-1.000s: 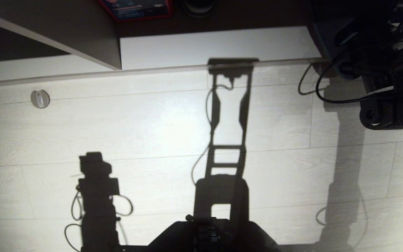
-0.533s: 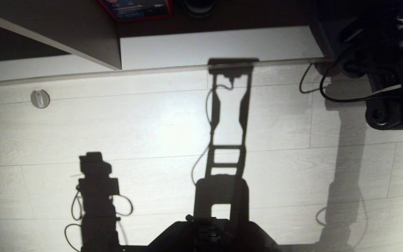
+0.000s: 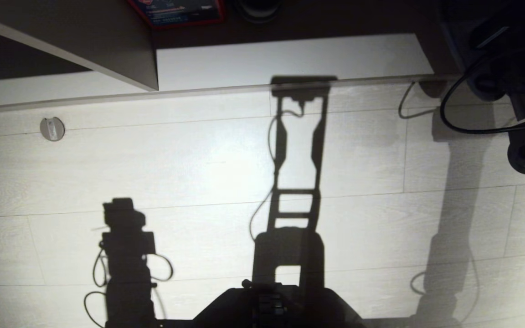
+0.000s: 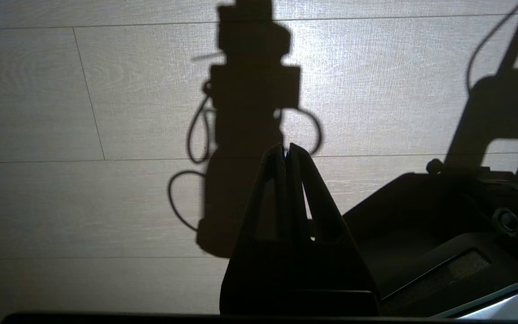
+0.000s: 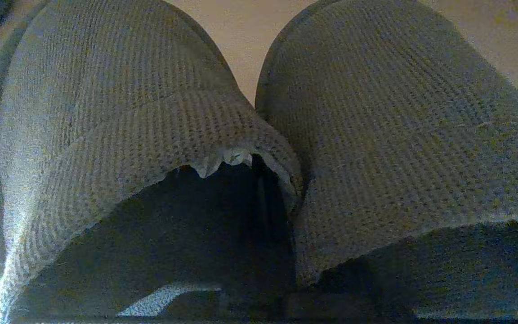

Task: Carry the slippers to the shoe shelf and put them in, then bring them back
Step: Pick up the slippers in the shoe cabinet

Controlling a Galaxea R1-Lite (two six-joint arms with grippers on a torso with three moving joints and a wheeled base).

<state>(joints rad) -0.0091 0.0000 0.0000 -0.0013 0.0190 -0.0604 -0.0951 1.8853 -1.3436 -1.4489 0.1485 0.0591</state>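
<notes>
The slippers (image 5: pixel 376 117) fill the right wrist view, two grey-blue ribbed ones side by side, toes pointing away. My right gripper (image 5: pixel 288 234) is shut on the slippers where their inner walls meet; its fingers are mostly hidden in the dark openings. In the head view the right arm (image 3: pixel 524 136) hangs at the far right, by the right end of the shoe shelf (image 3: pixel 290 57), and the slippers are lost in the dark mass there. The left gripper (image 4: pixel 286 148) is shut, holds nothing and is parked over the floor.
A grey upright divider (image 3: pixel 107 50) stands at the shelf's left. A red and blue box (image 3: pixel 178 11) and a dark round object (image 3: pixel 258 9) sit at its dark back. A round floor fitting (image 3: pixel 52 128) lies left. My base (image 3: pixel 276 305) is at the near edge.
In the head view the right arm and its dark load have slid to the right, baring more of the shelf's right end. The left arm and the camera have stayed still.
</notes>
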